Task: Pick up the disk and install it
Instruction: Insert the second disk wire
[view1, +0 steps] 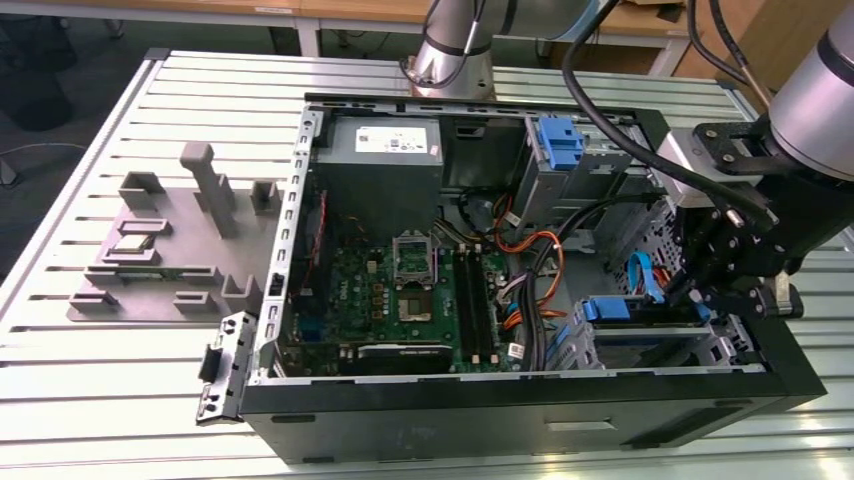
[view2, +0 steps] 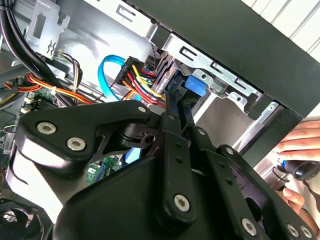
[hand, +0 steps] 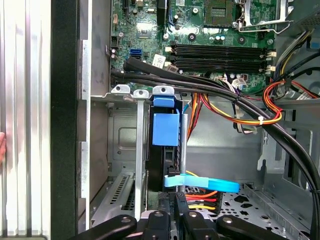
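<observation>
Seated upright in the drive bay, disk (hand: 165, 131), just ahead of pincer (hand: 179, 200); pincer narrow, apparently gripping nothing, perhaps touching its edge.

No wording could be read anywhere. In the exterior view a white sticker (view1: 396, 140) lay on the grey power supply box (view1: 380, 170), at about twelve o'clock from the motherboard (view1: 387, 300); its print could not be made out. In the first wrist view a small white tag (hand: 159, 61) on the board was equally unreadable.
</observation>
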